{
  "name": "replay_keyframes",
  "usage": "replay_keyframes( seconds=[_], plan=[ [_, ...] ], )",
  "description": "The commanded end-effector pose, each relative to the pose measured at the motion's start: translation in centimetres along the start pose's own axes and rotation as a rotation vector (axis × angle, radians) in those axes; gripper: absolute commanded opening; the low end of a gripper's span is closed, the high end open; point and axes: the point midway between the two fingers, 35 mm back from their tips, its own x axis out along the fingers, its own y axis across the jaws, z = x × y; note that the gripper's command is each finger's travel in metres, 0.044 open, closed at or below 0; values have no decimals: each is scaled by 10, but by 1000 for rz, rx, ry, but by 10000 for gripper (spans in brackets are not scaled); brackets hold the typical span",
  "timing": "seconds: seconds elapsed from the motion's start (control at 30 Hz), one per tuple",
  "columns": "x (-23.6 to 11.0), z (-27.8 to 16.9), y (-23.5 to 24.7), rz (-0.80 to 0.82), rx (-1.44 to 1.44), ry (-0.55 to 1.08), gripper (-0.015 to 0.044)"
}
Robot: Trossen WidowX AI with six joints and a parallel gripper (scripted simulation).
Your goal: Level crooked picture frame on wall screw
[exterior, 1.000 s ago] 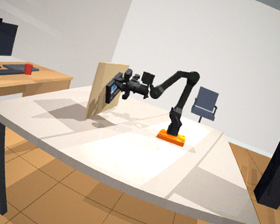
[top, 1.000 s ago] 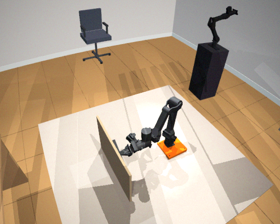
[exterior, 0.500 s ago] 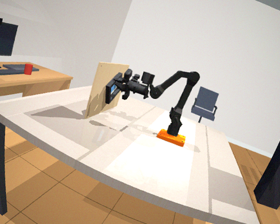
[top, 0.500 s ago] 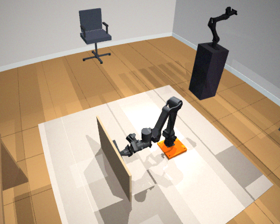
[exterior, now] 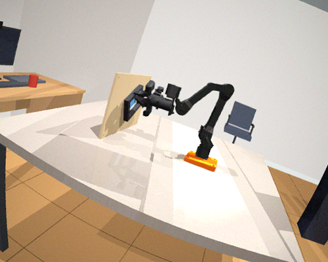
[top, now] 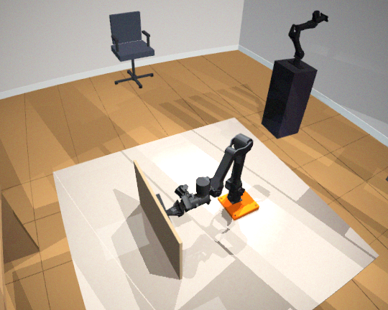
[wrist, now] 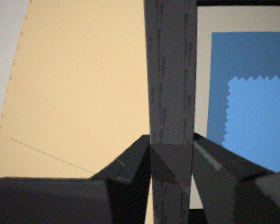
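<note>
The picture frame (top: pixel 160 202) (exterior: pixel 130 107) (wrist: pixel 170 70) has a dark bar and a blue picture inside a pale mat. It hangs on the upright tan wall board (top: pixel 154 215) (exterior: pixel 118 95) (wrist: pixel 75 90). My gripper (top: pixel 172 211) (exterior: pixel 138 95) (wrist: pixel 169 141) reaches out level from the arm and is shut on the frame's side bar, one finger on each side of it. In the wrist view the bar runs almost straight up, leaning slightly. The screw and the notched strip are hidden behind the frame.
The arm's orange base (top: pixel 238 207) (exterior: pixel 199 162) is bolted to the white table (top: pixel 287 233) (exterior: pixel 212 202). Off the table stand a black pedestal (top: pixel 287 97) with another arm, an office chair (top: pixel 131 43) (exterior: pixel 240 122) and a wooden desk with a red cup (exterior: pixel 33 80).
</note>
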Motion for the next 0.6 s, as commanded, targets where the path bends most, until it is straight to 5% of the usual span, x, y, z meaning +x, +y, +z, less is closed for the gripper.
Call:
replay_keyframes(
  seconds=[0.0, 0.57],
  plan=[
    [0, 5, 8, 21, 9, -15, 0],
    [0, 5, 7, 21, 9, -15, 0]
  ],
)
